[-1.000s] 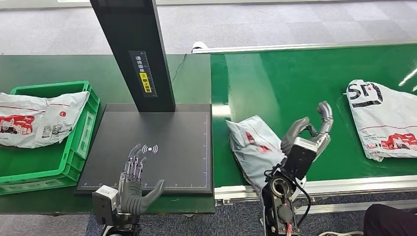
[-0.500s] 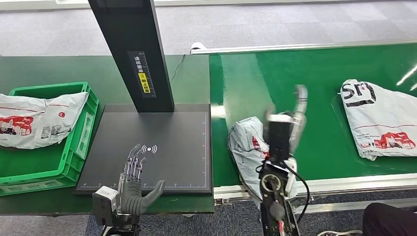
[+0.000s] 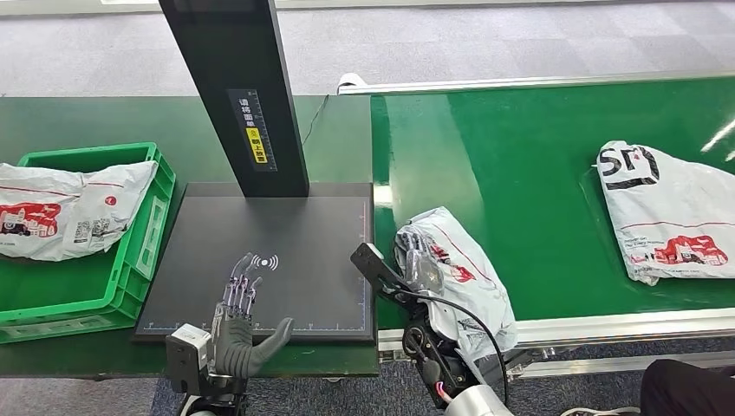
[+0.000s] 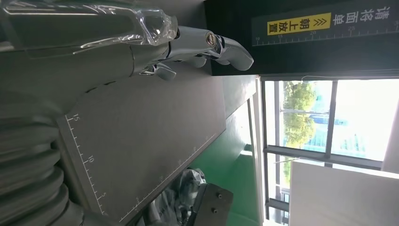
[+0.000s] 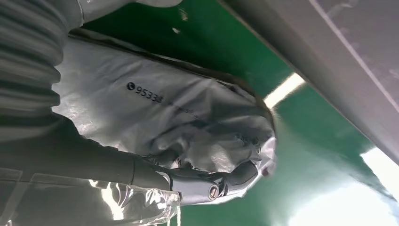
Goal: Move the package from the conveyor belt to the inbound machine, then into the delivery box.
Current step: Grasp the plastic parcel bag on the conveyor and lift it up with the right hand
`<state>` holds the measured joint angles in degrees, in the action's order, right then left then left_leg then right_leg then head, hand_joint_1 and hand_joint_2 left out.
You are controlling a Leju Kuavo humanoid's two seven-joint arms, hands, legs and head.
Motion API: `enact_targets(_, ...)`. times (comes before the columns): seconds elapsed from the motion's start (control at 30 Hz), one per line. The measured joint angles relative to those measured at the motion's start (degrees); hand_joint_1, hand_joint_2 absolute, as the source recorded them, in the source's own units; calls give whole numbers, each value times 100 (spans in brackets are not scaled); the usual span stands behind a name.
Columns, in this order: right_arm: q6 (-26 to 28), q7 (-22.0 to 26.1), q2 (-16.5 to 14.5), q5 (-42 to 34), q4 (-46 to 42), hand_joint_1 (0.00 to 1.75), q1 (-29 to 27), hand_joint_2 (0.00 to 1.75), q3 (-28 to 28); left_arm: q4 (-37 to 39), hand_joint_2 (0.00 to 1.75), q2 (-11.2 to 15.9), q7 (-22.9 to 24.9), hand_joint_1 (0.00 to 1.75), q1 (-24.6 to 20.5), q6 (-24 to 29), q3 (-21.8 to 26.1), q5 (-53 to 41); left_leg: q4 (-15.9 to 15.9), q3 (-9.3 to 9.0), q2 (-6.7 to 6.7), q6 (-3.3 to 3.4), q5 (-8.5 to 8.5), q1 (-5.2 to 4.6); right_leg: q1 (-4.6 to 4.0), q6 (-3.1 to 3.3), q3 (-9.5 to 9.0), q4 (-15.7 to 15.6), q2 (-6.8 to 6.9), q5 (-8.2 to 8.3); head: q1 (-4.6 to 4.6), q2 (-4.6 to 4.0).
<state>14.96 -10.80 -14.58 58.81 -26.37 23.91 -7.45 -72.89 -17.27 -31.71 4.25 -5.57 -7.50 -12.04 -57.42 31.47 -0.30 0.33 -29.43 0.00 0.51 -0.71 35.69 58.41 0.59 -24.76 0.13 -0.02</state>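
A green conveyor belt [image 3: 537, 156] carries two grey plastic mail bags. The larger bag [image 3: 667, 212] lies flat at the belt's right end, well apart from the robot. The package [image 3: 455, 269] to be moved lies crumpled at the belt's near left corner, just beside the inbound machine [image 3: 286, 251], a black flat plate with a tall black post at its far edge. The right hand [image 3: 416, 260] rests on the package's left end; in the right wrist view its fingers [image 5: 211, 186] are open at the bag's crumpled edge, not gripping it. A green delivery box [image 3: 130, 269] at the bench's left edge holds one more bag [image 3: 69, 212]. The left hand [image 3: 238, 334] hovers over the plate's near edge, fingers spread wide, holding nothing.
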Motion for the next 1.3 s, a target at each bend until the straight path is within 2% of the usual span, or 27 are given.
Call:
enact_targets(0.13, -153, -442, 32, 334, 197, 0, 13, 175, -57, -2, 175, 0, 54, 0, 1, 3, -1, 0, 0, -1, 0, 0, 0, 0, 0, 0, 0, 0, 1, 0, -1, -1)
enact_targets(0.37, -316, -864, 75, 701, 408, 0, 22, 175, -64, -2, 175, 0, 104, 0, -1, -2, -4, 9, 0, -2, 0, -1, 1, 1, -1, 0, -1, 0, 2, 0, -1, -1)
enact_targets(0.43, -219, -1178, 90, 964, 448, 0, 29, 175, -64, -5, 175, 0, 131, 0, -1, -5, -4, 19, 0, -1, -2, 0, 1, 0, 0, 0, -2, 0, 3, 0, 0, -1)
enact_targets(0.53, 248, -1696, 130, 1403, 492, 0, 28, 175, -57, -33, 175, 0, 159, 0, 17, -7, -4, 27, -1, 0, -3, 0, 1, -1, 1, 0, -3, 0, 6, 0, 1, -1)
enact_targets(0.6, 428, -1848, 176, 1616, 502, 0, 26, 175, -8, -57, 175, 0, 163, 0, 34, -8, -5, 28, -1, 0, -1, 1, 0, -1, 1, -1, -2, 0, 5, 1, 1, 0)
enact_targets(0.93, -120, -1997, 293, 2005, 572, 0, 40, 175, 465, -63, 175, -2, 183, 0, -29, -61, -20, 22, -1, -18, -4, 0, -1, 0, -1, -2, -16, -2, 7, -2, -2, -1)
enact_targets(1.3, -247, -1961, 309, 2006, 628, 0, 47, 175, 733, -36, 175, -2, 207, 0, -85, -63, -26, 48, 0, -79, -9, 7, -4, -2, 2, -6, -86, -17, 13, -5, 1, 0)
